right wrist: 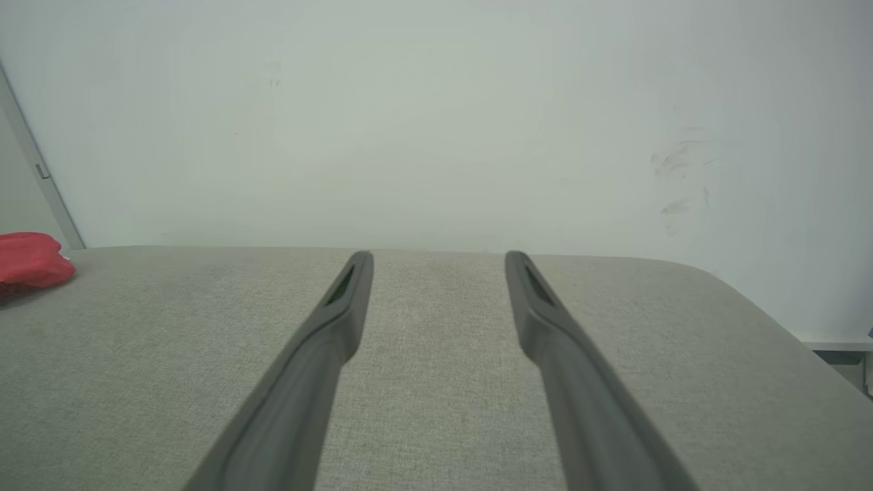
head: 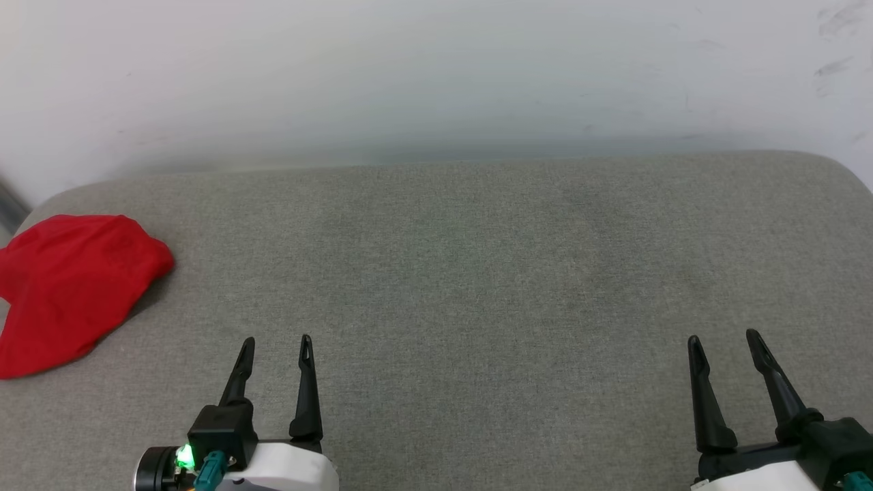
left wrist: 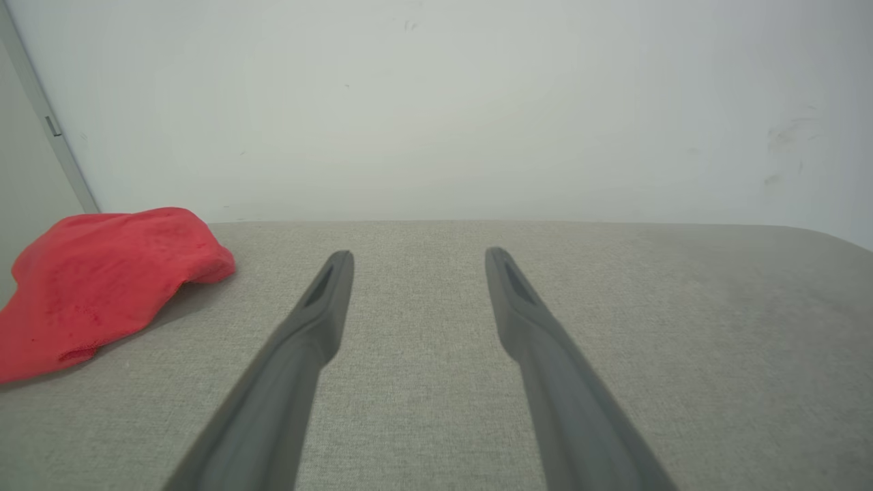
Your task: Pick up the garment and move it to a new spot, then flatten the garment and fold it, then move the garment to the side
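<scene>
Closest to me, my left gripper (head: 276,339) and right gripper (head: 723,335) hover over the grey fabric cushion (head: 464,273), well apart, fingers spread wide and holding nothing. Nothing lies between them and the garment (head: 75,286), a compact plain-red bundle far to my left at the cushion's edge. It looks crumpled and unfolded, so I judge the folding still to be done. Beyond stands a scuffed white wall (head: 436,68).
</scene>
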Robot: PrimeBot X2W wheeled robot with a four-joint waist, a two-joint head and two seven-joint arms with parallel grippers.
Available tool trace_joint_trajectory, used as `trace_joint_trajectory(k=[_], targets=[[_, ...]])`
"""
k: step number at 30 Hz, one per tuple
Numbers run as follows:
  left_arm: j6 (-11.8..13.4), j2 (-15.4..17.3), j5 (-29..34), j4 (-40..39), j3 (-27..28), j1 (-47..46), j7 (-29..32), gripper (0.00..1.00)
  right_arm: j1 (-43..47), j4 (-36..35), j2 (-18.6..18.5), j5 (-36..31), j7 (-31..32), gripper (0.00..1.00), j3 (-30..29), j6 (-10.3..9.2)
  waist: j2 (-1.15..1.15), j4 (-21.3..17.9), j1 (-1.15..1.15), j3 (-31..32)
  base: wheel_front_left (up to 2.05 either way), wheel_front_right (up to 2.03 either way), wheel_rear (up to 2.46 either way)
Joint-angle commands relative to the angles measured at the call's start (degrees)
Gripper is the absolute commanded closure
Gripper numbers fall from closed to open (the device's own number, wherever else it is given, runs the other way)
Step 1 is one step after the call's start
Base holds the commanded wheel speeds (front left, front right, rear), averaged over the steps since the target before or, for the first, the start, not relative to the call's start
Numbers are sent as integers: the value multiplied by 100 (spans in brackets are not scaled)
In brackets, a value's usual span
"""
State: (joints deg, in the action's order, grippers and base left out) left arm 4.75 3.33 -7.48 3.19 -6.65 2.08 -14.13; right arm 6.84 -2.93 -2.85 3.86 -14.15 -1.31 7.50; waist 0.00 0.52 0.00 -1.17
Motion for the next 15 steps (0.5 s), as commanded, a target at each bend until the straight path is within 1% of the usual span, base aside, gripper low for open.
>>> trace_joint_trajectory(k=[1, 7, 15], targets=[[-18, -7, 146, -17, 20, 56, -53, 0, 51, -44, -4, -142, -55, 0, 10, -2, 0, 2, 0, -6, 0, 0, 0], [-21, -30, 314, 40, 43, 106, -114, 0, 112, -84, -4, -240, -110, 0, 38, -2, 0, 6, 0, -1, 0, 0, 0], [-57, -45, 165, 113, 108, 103, -115, 0, 136, -108, -4, -47, -107, 0, 34, -1, 0, 26, 0, 10, 0, 0, 0]])
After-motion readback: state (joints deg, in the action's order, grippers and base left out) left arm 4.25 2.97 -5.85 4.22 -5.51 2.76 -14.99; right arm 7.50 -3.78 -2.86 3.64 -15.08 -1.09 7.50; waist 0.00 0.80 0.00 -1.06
